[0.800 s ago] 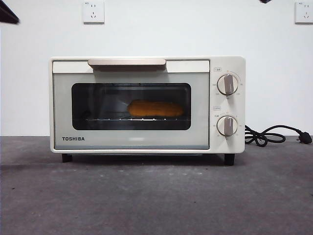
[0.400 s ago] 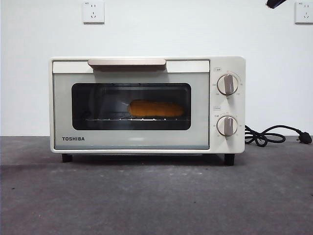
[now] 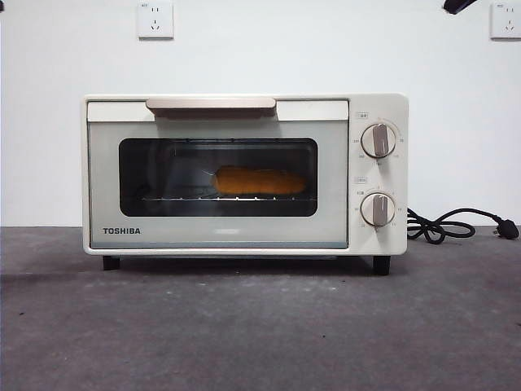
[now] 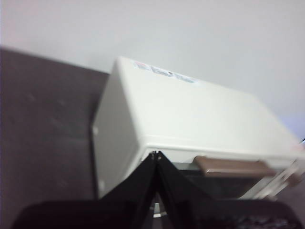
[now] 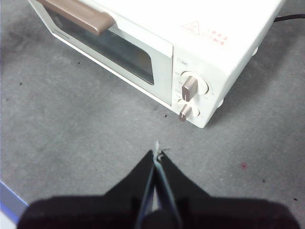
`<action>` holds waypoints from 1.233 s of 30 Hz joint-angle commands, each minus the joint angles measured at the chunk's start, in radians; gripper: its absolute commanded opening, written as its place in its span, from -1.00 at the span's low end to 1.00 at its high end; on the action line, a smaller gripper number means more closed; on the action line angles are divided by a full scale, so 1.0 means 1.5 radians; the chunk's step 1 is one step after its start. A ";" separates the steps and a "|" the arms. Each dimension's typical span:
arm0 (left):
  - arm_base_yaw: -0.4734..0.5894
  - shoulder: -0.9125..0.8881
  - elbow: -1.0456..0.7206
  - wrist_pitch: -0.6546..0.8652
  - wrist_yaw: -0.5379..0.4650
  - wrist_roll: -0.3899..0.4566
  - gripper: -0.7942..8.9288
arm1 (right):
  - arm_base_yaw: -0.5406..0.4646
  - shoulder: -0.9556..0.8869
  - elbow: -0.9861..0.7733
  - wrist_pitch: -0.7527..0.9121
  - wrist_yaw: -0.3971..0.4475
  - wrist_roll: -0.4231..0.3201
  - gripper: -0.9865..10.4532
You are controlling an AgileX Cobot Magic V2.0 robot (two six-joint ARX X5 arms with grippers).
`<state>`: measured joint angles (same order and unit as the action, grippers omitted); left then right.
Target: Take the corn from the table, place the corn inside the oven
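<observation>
Item: corn (image 3: 259,181). One yellow-orange cob, lying on the wire rack inside the oven (image 3: 244,174), seen through the dark glass window. Long axis runs left to right, parallel to the door; the cob sits right of the window's centre. No part of it shows in either wrist view.

Item: oven. Cream-white, door shut, beige bar handle (image 3: 211,103) along the top edge of the door, two knobs (image 3: 378,140) on the right panel. Stands on the bench (image 3: 260,326) against the far wall, black cord (image 3: 444,225) trailing to the right.

Item: left gripper (image 4: 156,155). Jaws pressed together, holding nothing. Hangs out in front of the oven, off to the left of its left end, just beside the handle in its own view. The corn lies below and behind the door from these jaws, with the shut door between.

Item: right gripper (image 5: 157,151). Jaws pressed together, holding nothing. Hangs over bare bench on the near side of the oven, off its knob corner. The corn lies beyond it, far and to the left, behind the glass.

In the front view only a black tip (image 3: 458,5) shows at the top right.

Assessment: the corn rests in the oven and the door is closed, so the task reads as complete. Neither arm is placed for a grasp; the left is the nearer to the handle should the door need opening.
</observation>
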<state>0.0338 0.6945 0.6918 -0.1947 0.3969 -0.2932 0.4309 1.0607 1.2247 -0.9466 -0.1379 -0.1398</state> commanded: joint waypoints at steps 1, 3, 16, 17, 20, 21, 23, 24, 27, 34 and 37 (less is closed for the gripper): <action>-0.019 -0.048 -0.006 -0.006 -0.003 0.203 -0.84 | 0.000 0.001 0.001 0.003 0.000 -0.001 -0.85; -0.023 -0.093 -0.017 -0.005 -0.003 0.241 -0.84 | 0.000 0.001 0.001 0.003 0.000 -0.002 -0.85; -0.023 -0.375 -0.349 0.199 -0.027 0.252 -0.84 | 0.000 0.001 0.001 0.003 0.000 -0.001 -0.85; -0.023 -0.392 -0.369 0.195 -0.047 0.238 -0.84 | 0.000 0.001 0.001 0.003 0.000 -0.002 -0.85; -0.022 -0.431 -0.419 0.188 -0.111 0.198 -0.84 | 0.000 0.001 0.001 0.003 0.000 -0.001 -0.85; -0.023 -0.445 -0.436 0.183 -0.136 0.191 -0.84 | 0.000 0.001 0.001 0.003 0.000 -0.001 -0.85; -0.024 -0.460 -0.455 0.161 -0.151 0.185 -0.84 | 0.000 0.001 0.001 0.003 0.000 -0.002 -0.85; -0.024 -0.459 -0.455 0.126 -0.163 0.185 -0.84 | 0.000 0.001 0.001 0.003 0.000 -0.001 -0.85; -0.024 -0.459 -0.455 0.051 -0.178 0.197 -0.84 | 0.000 0.001 0.001 0.003 0.001 -0.002 -0.85; -0.024 -0.459 -0.454 0.016 -0.180 0.219 -0.84 | 0.000 0.001 0.001 0.003 0.000 -0.001 -0.85; -0.024 -0.459 -0.454 0.021 -0.179 0.218 -0.84 | 0.000 0.001 0.001 0.003 0.001 -0.002 -0.85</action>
<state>-0.0002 0.0082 0.0170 -0.1776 0.1318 0.0193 0.4309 1.0611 1.2247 -0.9466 -0.1379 -0.1398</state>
